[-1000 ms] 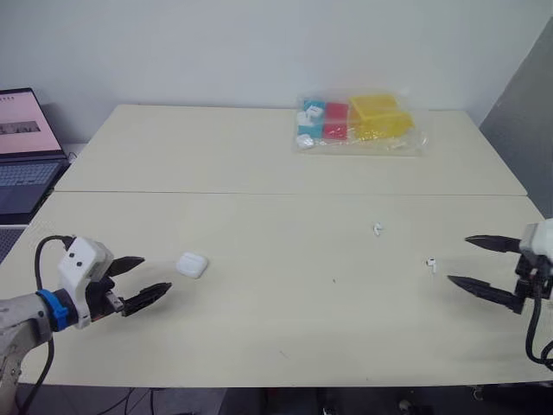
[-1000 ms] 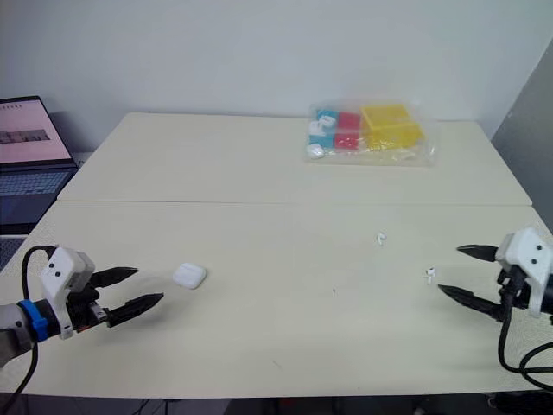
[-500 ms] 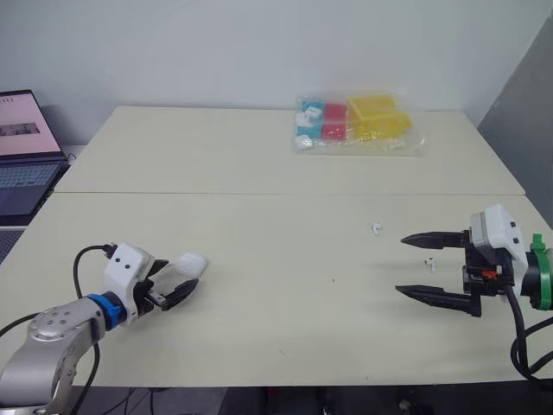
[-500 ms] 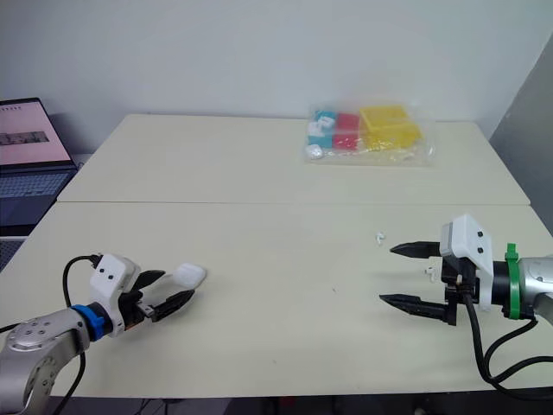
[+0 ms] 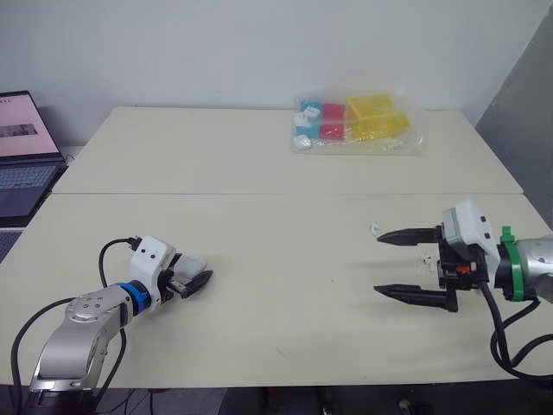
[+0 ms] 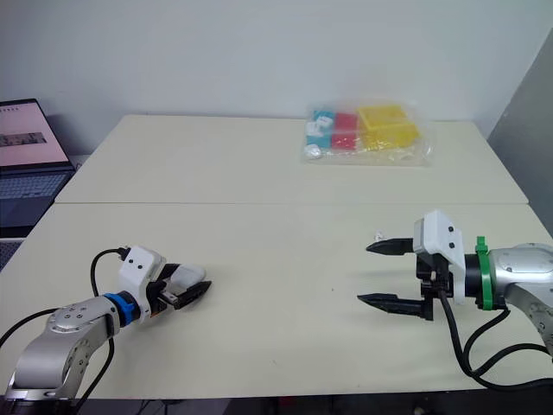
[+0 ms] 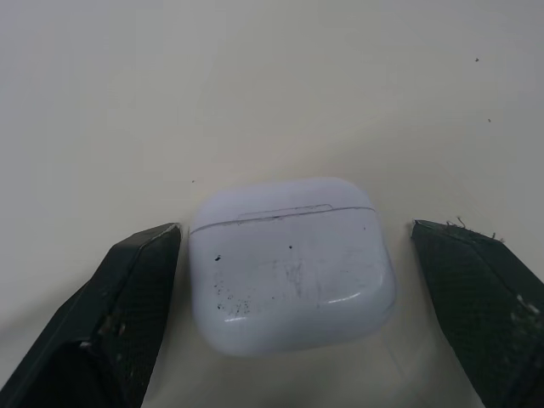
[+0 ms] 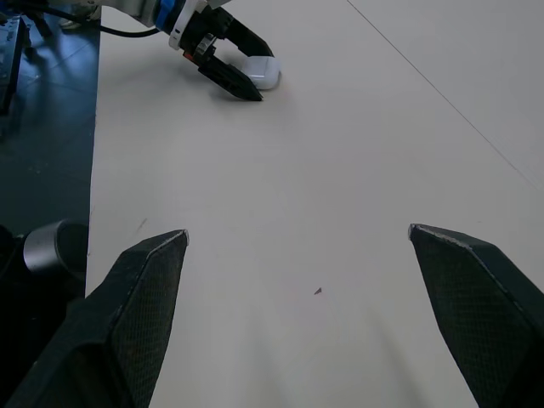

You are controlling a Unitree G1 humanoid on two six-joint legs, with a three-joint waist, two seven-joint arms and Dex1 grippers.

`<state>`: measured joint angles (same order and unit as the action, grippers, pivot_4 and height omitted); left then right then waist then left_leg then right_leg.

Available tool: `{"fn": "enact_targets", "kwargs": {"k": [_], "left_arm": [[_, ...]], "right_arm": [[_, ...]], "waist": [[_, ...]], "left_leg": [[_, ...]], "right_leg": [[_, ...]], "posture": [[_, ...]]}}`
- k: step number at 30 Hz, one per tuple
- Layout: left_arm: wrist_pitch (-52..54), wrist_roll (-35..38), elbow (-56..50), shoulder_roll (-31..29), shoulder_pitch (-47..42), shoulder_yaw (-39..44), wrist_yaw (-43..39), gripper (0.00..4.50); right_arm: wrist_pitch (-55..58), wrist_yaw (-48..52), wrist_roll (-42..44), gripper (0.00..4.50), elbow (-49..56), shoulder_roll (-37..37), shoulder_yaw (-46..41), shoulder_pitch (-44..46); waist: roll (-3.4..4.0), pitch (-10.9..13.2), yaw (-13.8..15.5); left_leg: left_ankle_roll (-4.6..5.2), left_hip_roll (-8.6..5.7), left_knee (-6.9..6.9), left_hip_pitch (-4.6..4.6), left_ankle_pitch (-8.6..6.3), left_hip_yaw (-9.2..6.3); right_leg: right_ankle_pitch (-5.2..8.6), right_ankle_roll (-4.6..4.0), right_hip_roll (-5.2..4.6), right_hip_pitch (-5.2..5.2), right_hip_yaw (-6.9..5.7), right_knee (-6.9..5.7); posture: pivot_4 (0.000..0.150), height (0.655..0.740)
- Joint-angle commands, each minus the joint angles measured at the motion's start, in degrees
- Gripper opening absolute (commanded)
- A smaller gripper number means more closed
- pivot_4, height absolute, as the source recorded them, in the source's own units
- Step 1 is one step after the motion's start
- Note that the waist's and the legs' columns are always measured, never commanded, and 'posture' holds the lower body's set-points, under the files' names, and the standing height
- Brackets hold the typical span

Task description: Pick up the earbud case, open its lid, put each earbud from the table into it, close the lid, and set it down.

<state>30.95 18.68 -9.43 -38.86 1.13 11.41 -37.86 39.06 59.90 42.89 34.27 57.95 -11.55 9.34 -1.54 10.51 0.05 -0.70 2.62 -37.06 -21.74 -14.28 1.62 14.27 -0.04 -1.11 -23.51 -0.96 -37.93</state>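
Now the left gripper (image 5: 197,273) had come in from short of the earbud case (image 7: 289,263) and straddled it, one black finger on each side. In the left wrist view one finger (image 7: 127,293) stood just beside the case wall and the other (image 7: 476,293) was a little apart from it, so the claw was apart and not yet clamped. The case itself had not shifted: it lay flat on the near-left part of the table (image 5: 259,328), and from this I judged that the pick-up was set up but not made, with a squeeze being the step in hand. The right gripper (image 5: 378,262) had swung inward from the table's right edge, its two fingers spread wide and holding nothing. It hovered just beside one earbud (image 5: 376,228), while a second white speck, probably the other earbud (image 5: 425,259), lay between its fingers near their base; both earbuds were well apart from the case. As to containers, the case's lid was shut, its seam showing as a thin line in the left wrist view, so I could not tell what was inside. At the far side of the table a clear plastic bag (image 5: 359,125) held yellow, red and blue boxes and some small white pieces. A laptop (image 5: 22,156) stood open off the table's left end.
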Motion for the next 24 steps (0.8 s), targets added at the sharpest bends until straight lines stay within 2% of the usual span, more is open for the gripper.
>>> {"fn": "enact_targets", "kwargs": {"k": [1,11,18,21,24], "left_arm": [[0.98,-1.59,0.81,-0.68,0.80,-0.54,0.83,4.50],[3.47,2.22,0.73,-0.16,1.63,2.81,-0.30,4.50],[3.14,0.78,1.58,-1.88,1.65,1.82,-0.87,4.50],[3.46,0.72,1.15,-1.92,2.05,0.61,-1.44,3.92],[3.95,0.94,0.24,-2.06,2.60,-0.19,-2.15,3.05]], "right_arm": [[-0.95,0.53,0.20,4.35,0.22,0.28,-0.52,0.74],[-1.50,0.01,0.10,4.35,0.71,-0.14,-0.38,0.79],[-1.48,-0.44,0.21,4.35,0.93,-0.32,-0.42,0.98],[-1.40,-0.73,0.28,4.50,1.11,-0.46,-0.45,0.80],[-1.13,-1.08,0.63,4.50,1.17,-0.55,-0.66,1.00]], "waist": [[0.00,0.00,-0.03],[0.00,-0.01,-0.21],[0.00,-0.01,-0.21],[0.00,-0.01,-0.21],[0.02,-0.02,-0.17]], "left_leg": [[0.00,0.00,0.00,0.02,0.00,0.00],[0.00,0.04,0.02,0.06,0.00,0.01],[0.00,0.04,0.03,0.06,0.00,0.01],[0.00,0.05,0.04,0.06,0.00,0.01],[0.00,0.04,0.04,0.05,0.00,0.01]], "right_leg": [[0.00,0.00,0.00,0.00,0.01,0.00],[0.00,0.00,0.01,0.00,0.06,-0.02],[0.00,0.00,0.02,-0.03,0.09,-0.02],[0.00,0.00,0.02,-0.04,0.10,-0.02],[0.00,0.00,0.00,-0.04,0.13,0.00]], "posture": [[0.150,0.7400],[0.150,0.7400],[0.150,0.7400],[0.150,0.7400],[0.150,0.7400]]}}
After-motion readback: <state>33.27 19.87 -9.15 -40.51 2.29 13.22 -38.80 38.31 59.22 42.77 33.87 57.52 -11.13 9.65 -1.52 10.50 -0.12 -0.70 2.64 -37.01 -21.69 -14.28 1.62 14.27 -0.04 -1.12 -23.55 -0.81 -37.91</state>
